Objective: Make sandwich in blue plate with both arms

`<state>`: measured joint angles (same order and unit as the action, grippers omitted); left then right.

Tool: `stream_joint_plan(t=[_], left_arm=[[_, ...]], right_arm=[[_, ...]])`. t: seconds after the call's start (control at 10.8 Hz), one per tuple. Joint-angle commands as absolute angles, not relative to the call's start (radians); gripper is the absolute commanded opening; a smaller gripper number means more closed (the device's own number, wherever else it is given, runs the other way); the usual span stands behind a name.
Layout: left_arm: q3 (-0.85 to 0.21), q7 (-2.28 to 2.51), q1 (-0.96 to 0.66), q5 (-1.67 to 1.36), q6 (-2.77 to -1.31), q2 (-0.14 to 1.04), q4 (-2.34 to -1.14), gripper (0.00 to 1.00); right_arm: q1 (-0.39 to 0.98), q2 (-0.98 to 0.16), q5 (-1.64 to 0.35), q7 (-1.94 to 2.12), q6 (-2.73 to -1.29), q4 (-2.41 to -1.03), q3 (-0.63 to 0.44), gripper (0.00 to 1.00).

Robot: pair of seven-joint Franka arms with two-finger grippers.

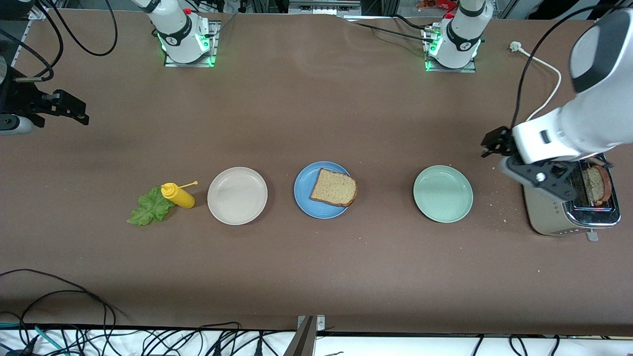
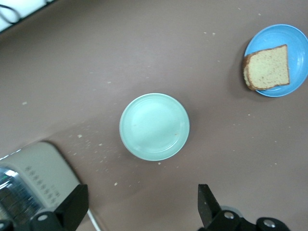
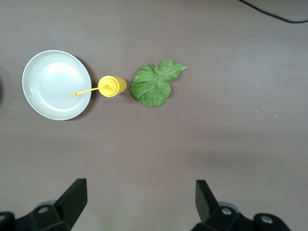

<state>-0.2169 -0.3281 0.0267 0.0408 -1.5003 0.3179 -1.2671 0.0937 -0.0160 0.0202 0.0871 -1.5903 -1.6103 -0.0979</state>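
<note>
Second bread slice (image 1: 596, 185) stands in the toaster (image 1: 568, 215) at frame right, beneath the released left hand (image 1: 499, 148); right hand (image 1: 69, 110) waits, released.

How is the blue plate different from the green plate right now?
The blue plate holds a bread slice; the green plate holds nothing. The blue plate is a medium blue, the green plate a pale mint. The blue plate sits mid-table beside the beige plate, while the green plate lies toward the left arm's end, beside the toaster. Both are round, shallow, raised-rimmed and look about the same size.
</note>
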Motion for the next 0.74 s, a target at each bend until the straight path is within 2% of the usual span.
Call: stream_joint_plan(t=[0.0, 0.09, 0.28, 0.46, 0.65], left_arm=[[-0.014, -0.304, -0.112, 0.104, -1.508, 0.114, -1.429, 1.0], [-0.012, -0.251, -0.1, 0.056, -1.515, 0.063, -1.498, 1.0], [-0.027, -0.126, -0.083, 0.017, -1.52, 0.014, -1.558, 1.0], [-0.107, -0.104, -0.029, 0.023, -1.519, 0.011, -1.565, 1.0], [-0.11, -0.104, -0.026, 0.017, -1.511, 0.035, -1.548, 1.0]], right_arm=[[0.092, -0.018, 0.023, 0.08, -1.575, -1.592, -0.098, 1.0], [0.092, -0.018, 0.021, 0.075, -1.575, -1.592, -0.098, 1.0], [0.094, -0.018, 0.023, 0.074, -1.581, -1.592, -0.098, 1.0], [0.078, -0.038, 0.023, 0.072, -1.581, -1.594, -0.106, 1.0], [0.072, -0.038, -0.015, 0.074, -1.586, -1.592, -0.11, 1.0]])
